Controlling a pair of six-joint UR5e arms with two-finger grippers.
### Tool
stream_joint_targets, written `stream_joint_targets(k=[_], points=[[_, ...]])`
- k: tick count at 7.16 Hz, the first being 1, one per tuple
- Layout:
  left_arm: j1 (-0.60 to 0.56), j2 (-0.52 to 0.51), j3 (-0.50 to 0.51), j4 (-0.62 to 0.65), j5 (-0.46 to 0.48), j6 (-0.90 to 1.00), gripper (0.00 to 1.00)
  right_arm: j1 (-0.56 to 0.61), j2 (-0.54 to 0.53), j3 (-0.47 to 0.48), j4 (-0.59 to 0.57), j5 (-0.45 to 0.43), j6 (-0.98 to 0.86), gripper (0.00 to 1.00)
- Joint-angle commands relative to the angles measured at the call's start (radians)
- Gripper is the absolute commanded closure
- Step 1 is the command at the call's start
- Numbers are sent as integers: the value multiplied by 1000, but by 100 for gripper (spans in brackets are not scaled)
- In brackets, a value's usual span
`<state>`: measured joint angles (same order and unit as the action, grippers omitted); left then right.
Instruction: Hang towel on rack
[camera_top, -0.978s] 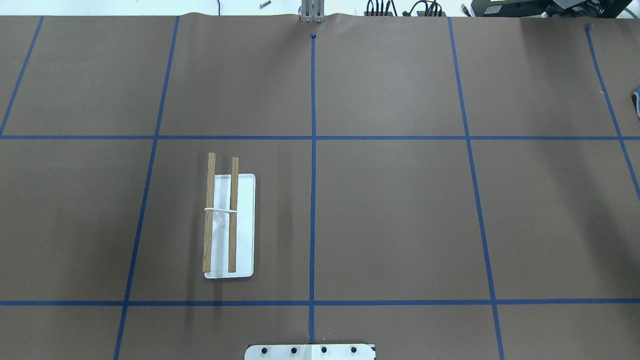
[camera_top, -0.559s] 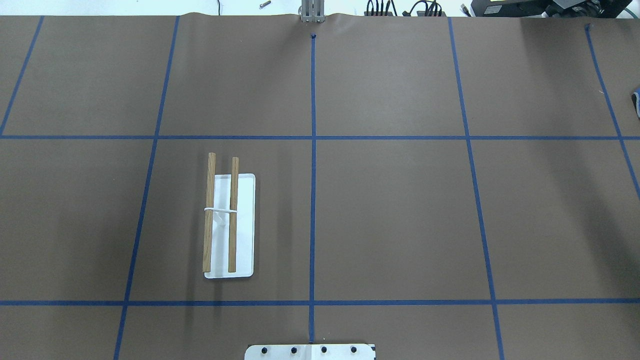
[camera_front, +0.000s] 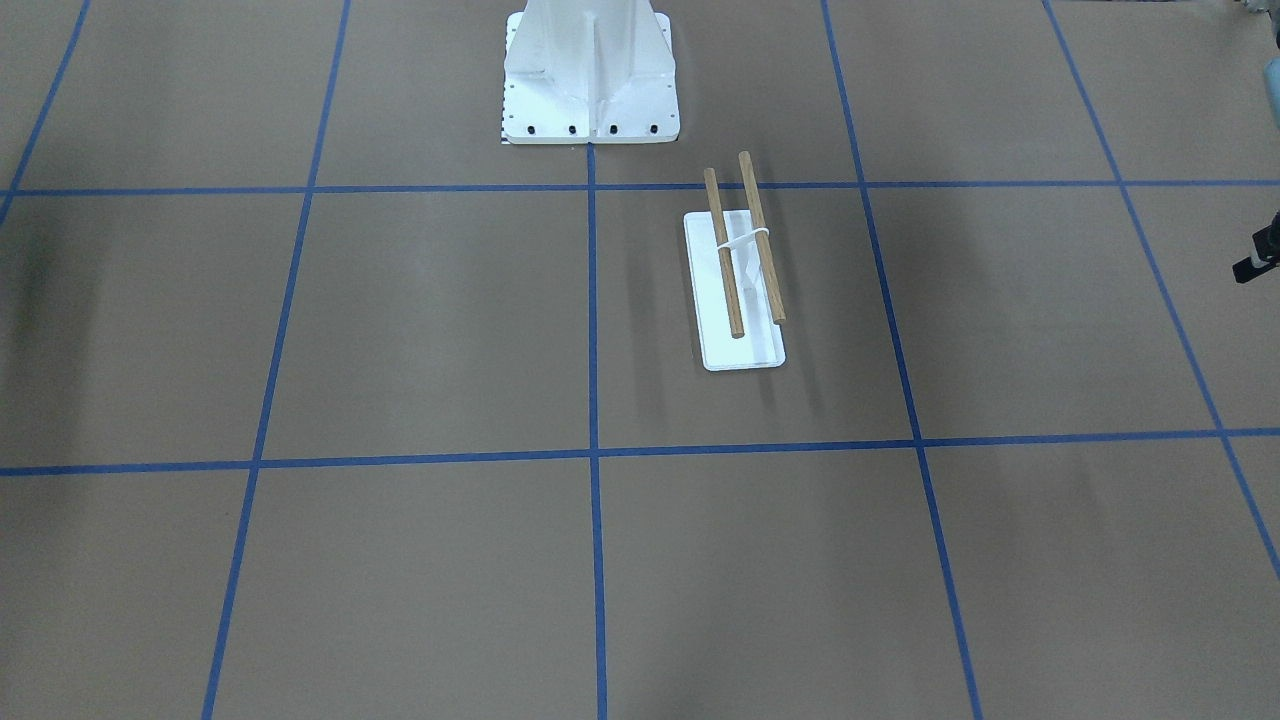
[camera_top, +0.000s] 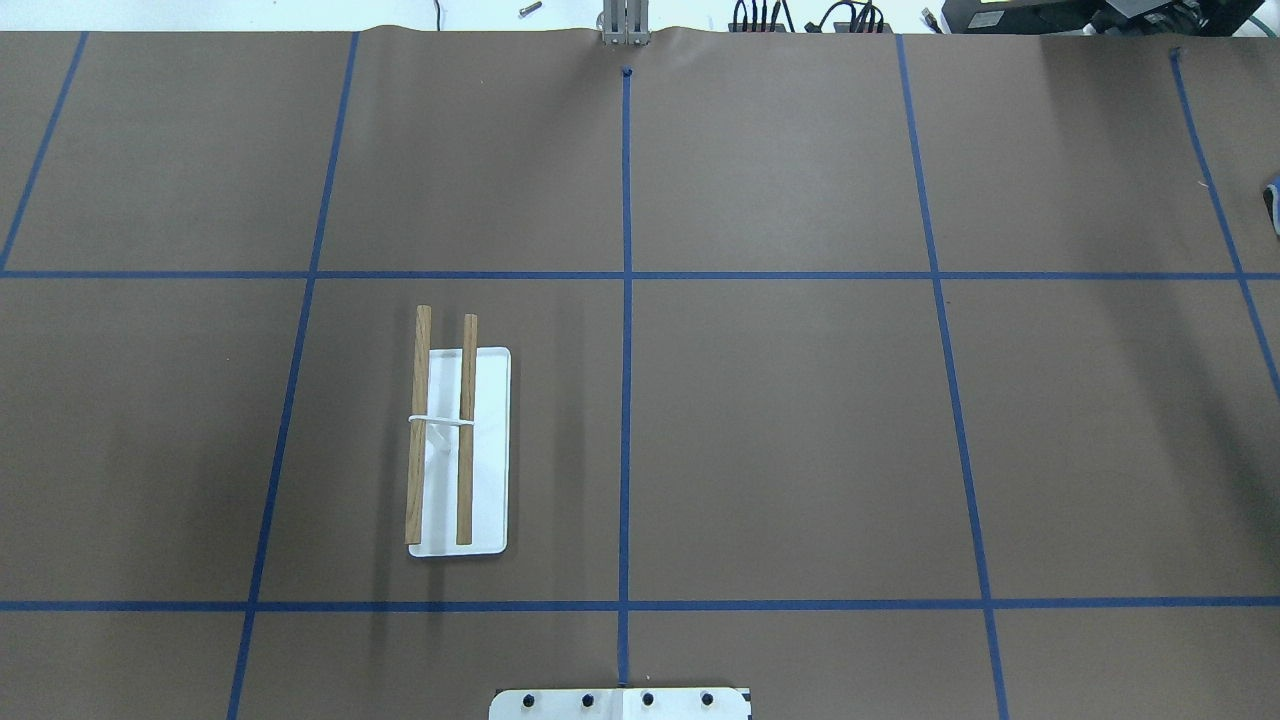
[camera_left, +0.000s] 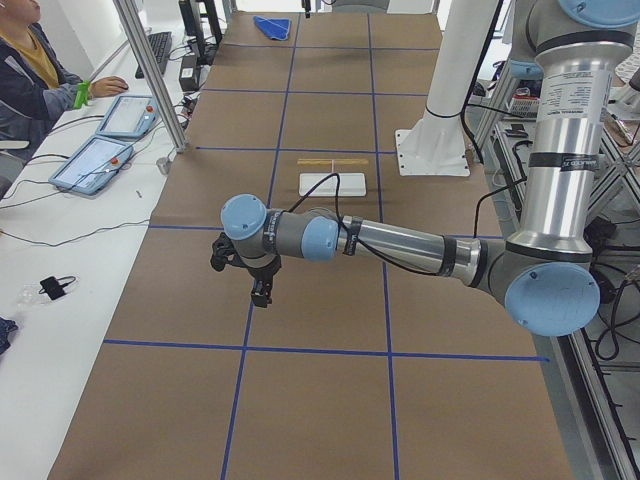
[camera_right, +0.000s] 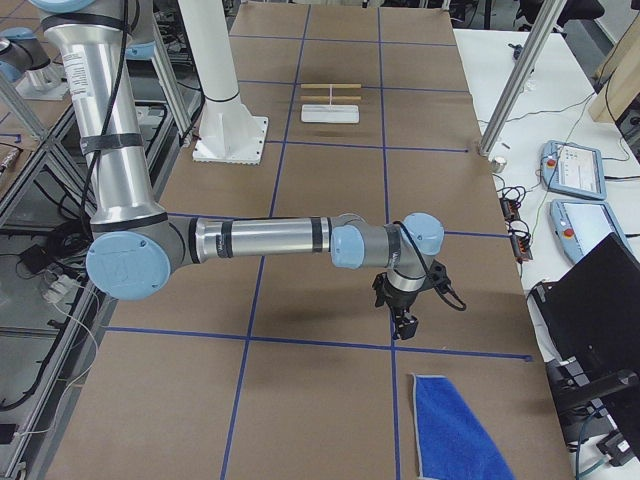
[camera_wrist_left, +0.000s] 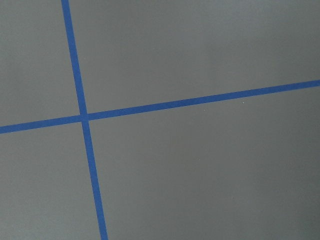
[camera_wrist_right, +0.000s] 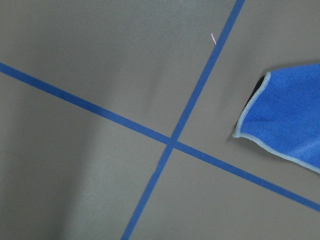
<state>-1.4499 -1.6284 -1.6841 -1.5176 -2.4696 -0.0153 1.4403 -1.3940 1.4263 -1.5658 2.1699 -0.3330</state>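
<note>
Overhead: only a dark sliver of the towel at the bench edge, well apart from the rack.

From the right end: cannot tell the opening of the right gripper, hanging above the bench near the towel's corner.

From the left end: the left gripper is open.

Right wrist: royal-blue cloth, rounded corner, pale hem.

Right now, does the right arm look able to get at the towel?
Probably yes. The right gripper hangs above bare table close to the towel, which lies flat near the table's end. Nothing stands between them, and the right wrist camera sees its corner.
</note>
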Motion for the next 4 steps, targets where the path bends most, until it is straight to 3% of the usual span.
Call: stream_joint_targets(k=[1,2,4], points=[[2,-4,23,-3,1,0,2,-30,35,-239,327,-27,-35,4],[2,-4,38,-30,1,0,2,-44,68,-324,383,-27,-38,4],[2,-11,56,-38,1,1,2,-92,78,-336,405,-73,-43,10]])
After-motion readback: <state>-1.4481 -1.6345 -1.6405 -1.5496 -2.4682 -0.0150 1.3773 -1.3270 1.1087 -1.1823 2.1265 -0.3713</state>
